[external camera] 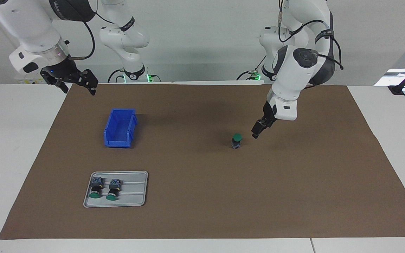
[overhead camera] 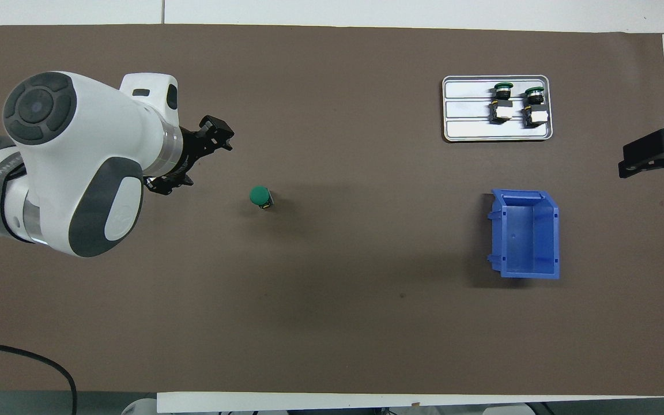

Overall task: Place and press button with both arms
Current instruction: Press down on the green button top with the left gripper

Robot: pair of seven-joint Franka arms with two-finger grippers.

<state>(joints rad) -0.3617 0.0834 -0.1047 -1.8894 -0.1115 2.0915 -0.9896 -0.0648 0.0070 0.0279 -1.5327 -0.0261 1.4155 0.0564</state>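
Button point(external camera: 237, 140) stood upright on the brown mat point(external camera: 202, 211), green cap up, terminal block down. Nothing touched it. Using it as the reference for everything below.

Left gripper point(external camera: 257, 130) hung just beside the button, toward the left arm's end of the table, raised off the mat and tilted down toward it. Clear gap between its tips and the green cap, no contact. Overhead view showed the same gripper point(overhead camera: 196, 158) with its two fingers spread apart and nothing between them. In the facing view the fingers lined up almost edge-on, so the spread only read from above. Left arm's big white elbow point(overhead camera: 72, 161) covered much of the mat on that side in the overhead view.

Right gripper point(external camera: 77, 80) waited well apart from the button, up in the air over the mat's edge at the right arm's end of the table. Fingers apart, empty. Only its black tips point(overhead camera: 655, 153) showed in the overhead view.

Blue bin point(external camera: 120, 128) sat well away from the button toward the right arm's end, open side up, nothing visible inside.

Grey tray point(external camera: 132, 202) lay farther from the robots than the button, also toward the right arm's end. Two spare buttons point(external camera: 104, 188) lay on their sides in it, side by side, green caps pointing away from the robots.
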